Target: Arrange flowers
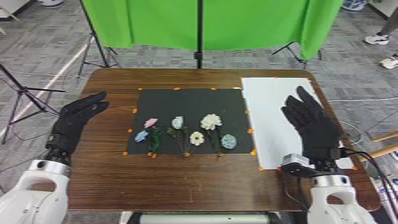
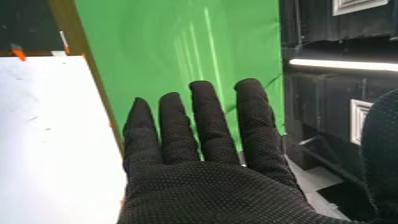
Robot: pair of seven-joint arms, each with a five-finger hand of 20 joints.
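Observation:
In the head view, several artificial flowers lie on a black mat (image 1: 191, 95): a pink flower (image 1: 151, 122), a blue flower (image 1: 141, 135), a pale flower (image 1: 178, 122), a cream flower (image 1: 197, 138), a large white flower (image 1: 210, 121) and a pale blue-green flower (image 1: 228, 141). My right hand (image 1: 313, 120) is over the white sheet, right of the flowers, fingers straight and holding nothing. My left hand (image 1: 78, 116) stands at the table's left side, fingers extended, apart from the flowers. In the right wrist view my right hand (image 2: 209, 187) has its fingers straight and spread.
The white sheet (image 1: 269, 107) lies to the right of the mat, and orange tape marks edge both. The brown table (image 1: 178, 182) extends in front of them. A green cloth (image 1: 151, 25) hangs on stands behind the table.

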